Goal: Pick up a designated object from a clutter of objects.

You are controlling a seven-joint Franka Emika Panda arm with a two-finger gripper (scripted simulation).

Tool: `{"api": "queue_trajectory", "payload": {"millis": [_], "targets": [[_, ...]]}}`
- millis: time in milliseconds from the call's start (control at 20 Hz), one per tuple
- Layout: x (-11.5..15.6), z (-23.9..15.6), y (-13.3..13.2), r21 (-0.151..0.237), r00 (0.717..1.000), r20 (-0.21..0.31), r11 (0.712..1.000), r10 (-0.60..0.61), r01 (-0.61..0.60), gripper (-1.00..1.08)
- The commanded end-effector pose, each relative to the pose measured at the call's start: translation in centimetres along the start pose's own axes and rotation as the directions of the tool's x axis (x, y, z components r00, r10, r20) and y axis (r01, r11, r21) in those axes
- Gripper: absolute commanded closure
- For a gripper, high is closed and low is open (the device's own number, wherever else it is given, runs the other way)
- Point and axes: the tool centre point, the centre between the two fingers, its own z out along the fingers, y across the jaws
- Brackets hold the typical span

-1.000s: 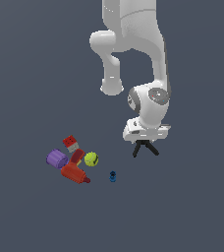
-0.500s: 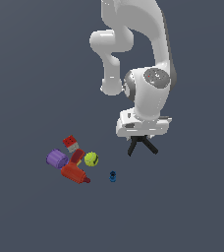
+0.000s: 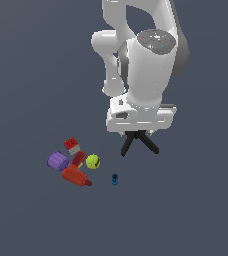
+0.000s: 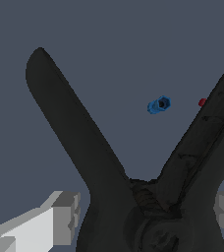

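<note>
The designated object, a black spring clamp (image 3: 139,142), hangs under the white hand with its two legs splayed downward. My gripper (image 3: 138,132) is shut on its top, and the hand hides the fingers in the exterior view. In the wrist view the clamp (image 4: 133,197) fills the picture as a wide V, with one grey finger pad (image 4: 65,219) on each side of its hinge. The clutter of objects lies to the exterior view's left: a purple cylinder (image 3: 58,161), a red-and-white block (image 3: 72,145), a red toy drill and a yellow-green ball (image 3: 92,161).
A tiny blue piece (image 3: 114,179) lies alone on the dark floor between the pile and the clamp; it also shows between the clamp's legs (image 4: 158,105). The arm's large white links tower above the hand.
The hand has risen with the clamp and drifted slightly toward the exterior view's left. The pile and the blue piece have not moved.
</note>
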Motion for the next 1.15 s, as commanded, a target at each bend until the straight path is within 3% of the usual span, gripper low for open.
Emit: {"api": "queue_trajectory", "payload": {"millis": [0,500,1100], "targets": [[0.9,-2.5,1.1,0.000,1.000,-0.001,1.000,0.000,0.000,1.08],[3.7,-9.2,4.1,-0.002,1.000,0.000,1.000,0.002,-0.002,1.08],[4.9,-11.5,5.2,-0.003,1.000,0.000,1.000,0.003,-0.003,1.08]]}}
